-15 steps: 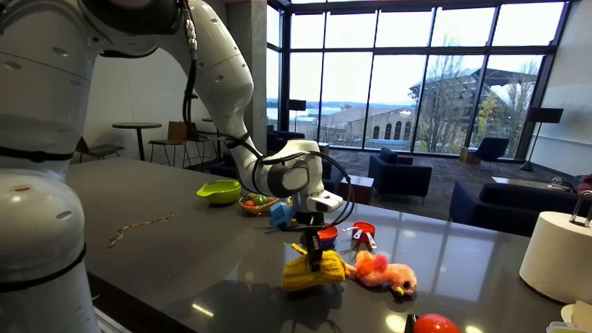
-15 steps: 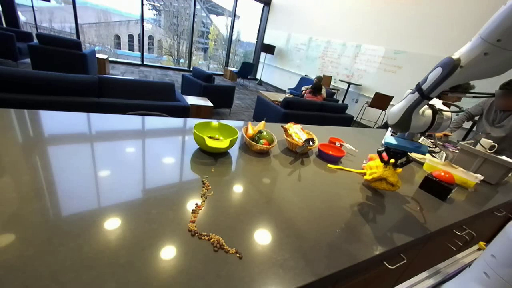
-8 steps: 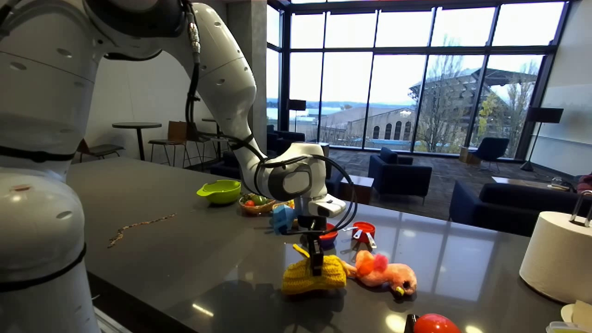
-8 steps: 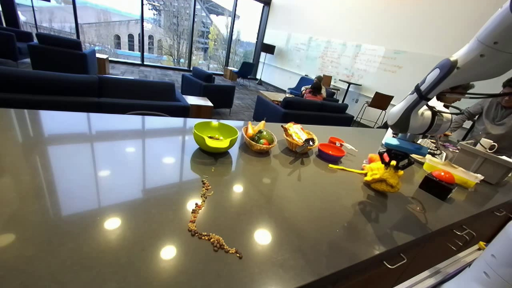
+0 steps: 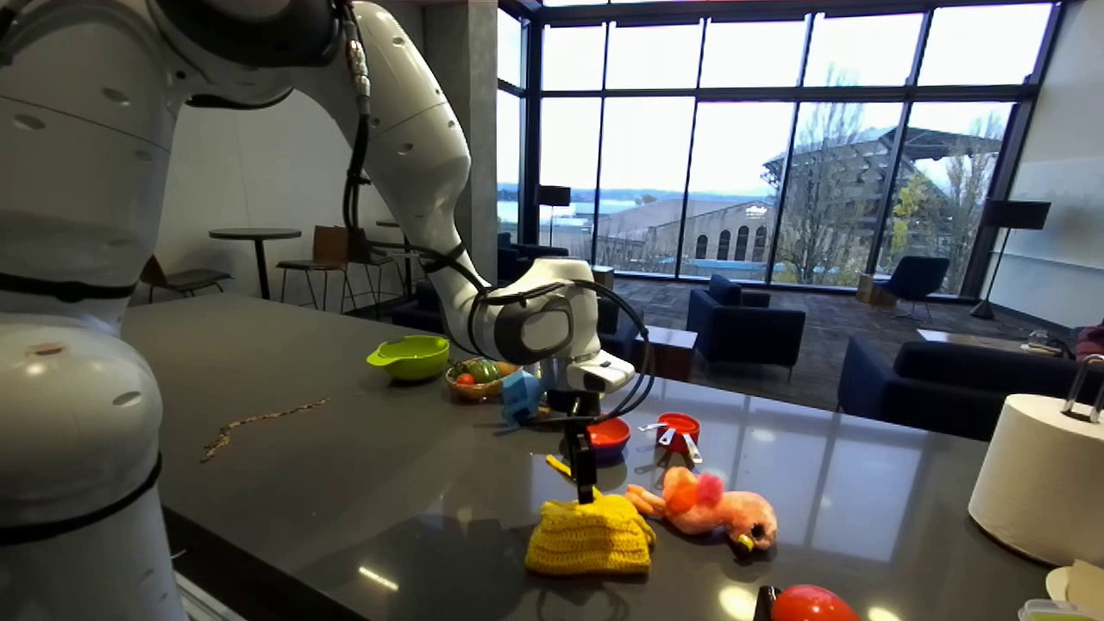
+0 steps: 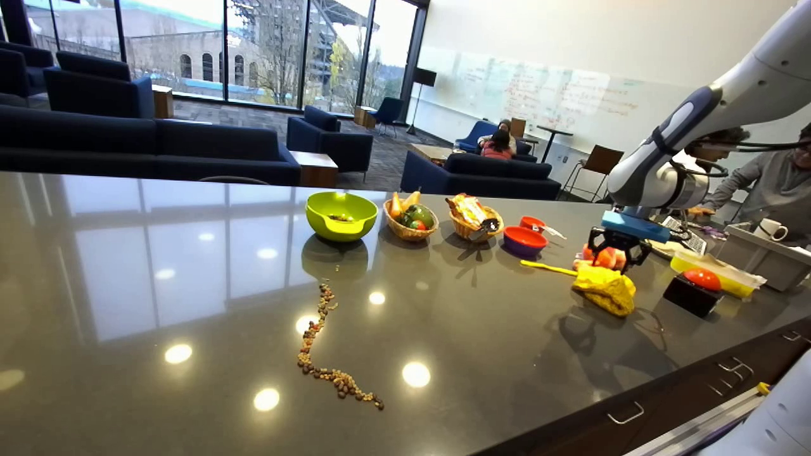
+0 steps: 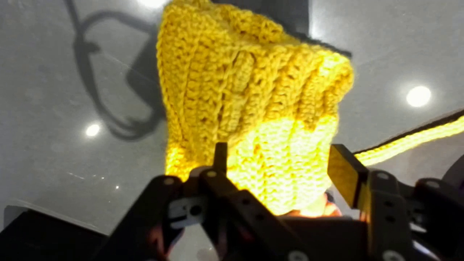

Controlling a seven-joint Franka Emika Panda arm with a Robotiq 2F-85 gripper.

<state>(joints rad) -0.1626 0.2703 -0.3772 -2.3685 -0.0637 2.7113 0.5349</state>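
In an exterior view we see the yellow knit (image 5: 591,543) on the counter (image 5: 345,492), left of pink plush (image 5: 703,509). Gripper (image 7: 279,161) spread over the knit, nothing held, contact unclear. Probably light, soft, non-slip, sturdy; we'd pinch the top ridge (image 5: 614,509).

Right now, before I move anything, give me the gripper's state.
Gripper: open, holding nothing; its jaws stand apart over the yellow knitted piece, and whether they touch it cannot be told.
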